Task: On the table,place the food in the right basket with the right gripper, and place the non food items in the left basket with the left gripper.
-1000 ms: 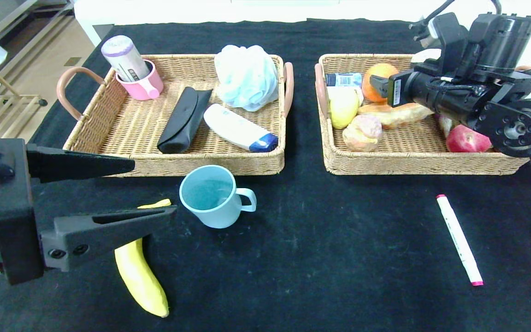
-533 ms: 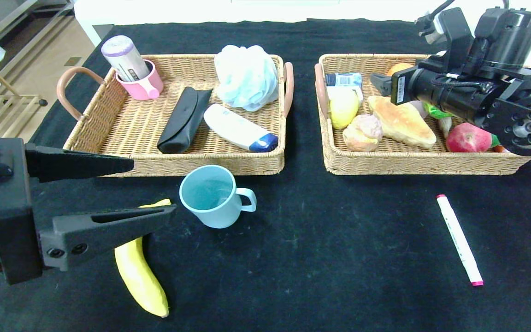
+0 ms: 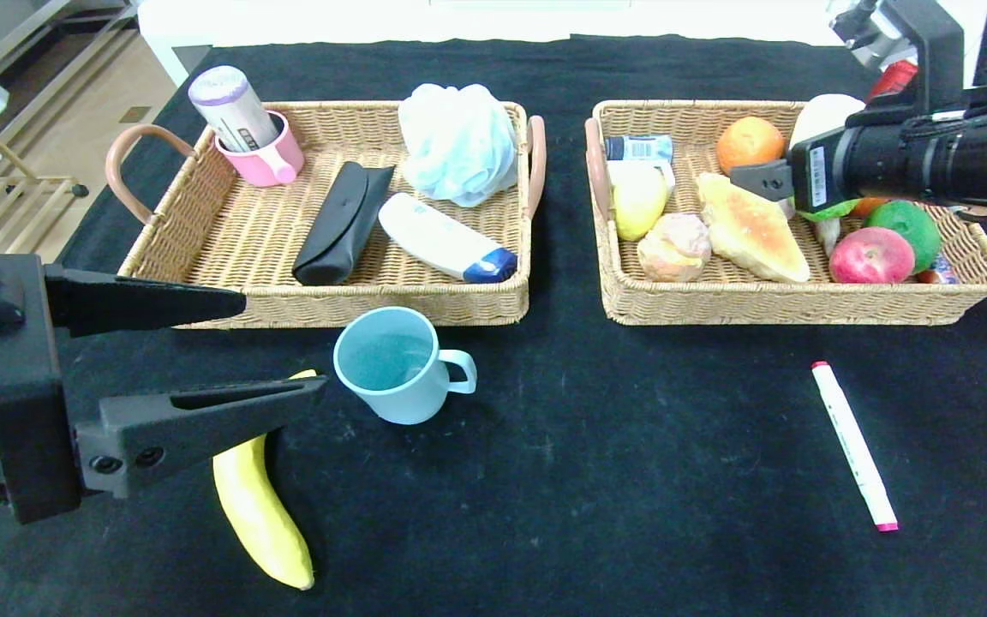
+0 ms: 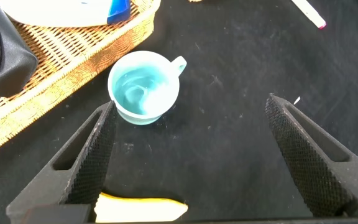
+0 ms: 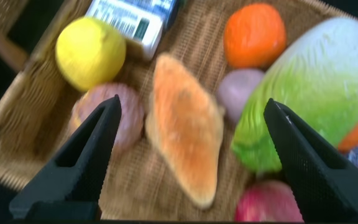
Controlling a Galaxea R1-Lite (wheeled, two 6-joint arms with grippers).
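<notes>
Left gripper (image 3: 275,351), jaws spread, is hovering over the banana (image 3: 260,507) beside the cup (image 3: 391,364); right gripper (image 3: 759,180) is hanging above the right basket (image 3: 793,304).

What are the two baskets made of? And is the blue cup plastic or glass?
The left basket and right basket look like woven wicker or rattan: tan strands cross in a weave, with a matte finish and smooth pinkish-brown loop handles. The blue cup looks like plastic, not glass: you cannot see through it, its pale colour is even, and it has a soft sheen. It could be glazed ceramic, though.
</notes>
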